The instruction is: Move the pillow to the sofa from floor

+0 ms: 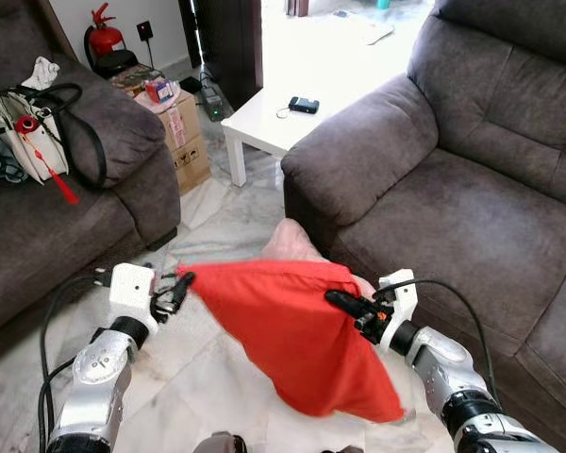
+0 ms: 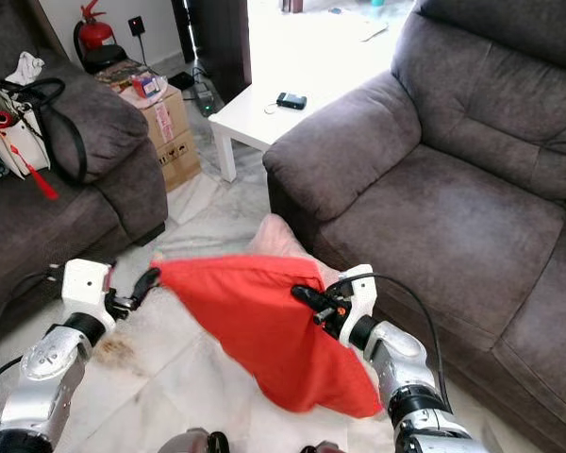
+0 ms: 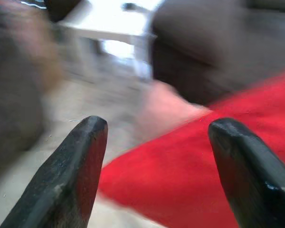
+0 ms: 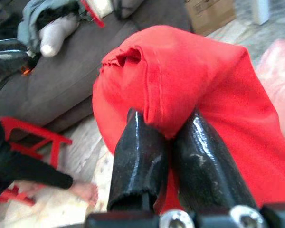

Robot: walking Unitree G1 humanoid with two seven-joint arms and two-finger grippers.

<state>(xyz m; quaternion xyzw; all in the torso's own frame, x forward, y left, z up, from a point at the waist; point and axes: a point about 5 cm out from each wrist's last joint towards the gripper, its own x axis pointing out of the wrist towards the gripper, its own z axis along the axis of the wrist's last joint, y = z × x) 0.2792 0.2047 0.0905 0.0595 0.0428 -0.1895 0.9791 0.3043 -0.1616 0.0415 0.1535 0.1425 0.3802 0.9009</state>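
Your right gripper (image 4: 166, 137) pinches the red cloth (image 1: 302, 330), which hangs off the floor at 8 o'clock from the sofa (image 1: 472, 208). Your left gripper (image 3: 154, 142), at the cloth's 9 o'clock corner, is spread.

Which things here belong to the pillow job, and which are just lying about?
Job:
pink pillow on the floor
red cloth
right hand, shut on the cloth's edge
left hand, open by its corner
grey sofa

Lying about:
white table
cardboard boxes
fire extinguisher
white bag
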